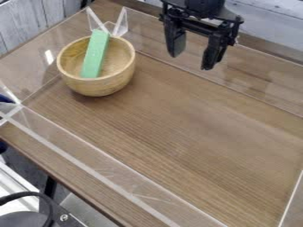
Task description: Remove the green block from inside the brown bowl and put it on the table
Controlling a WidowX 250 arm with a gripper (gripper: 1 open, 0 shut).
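The green block (95,55) lies inside the brown bowl (97,78), leaning against the far rim with its upper end poking above the edge and its lower end down near the bottom. The bowl sits toward the far left corner of the counter (178,133), close to the clear wall (71,27) along that side. My gripper (193,51) hangs well to the right of the bowl, pointing down, its fingers spread wide and holding nothing. To do this well, I judge I should move across until I am over the raised end of the block, turn so my fingers straddle its narrow width, come down without knocking the rim, then close firmly before lifting so the bowl does not tip with it.
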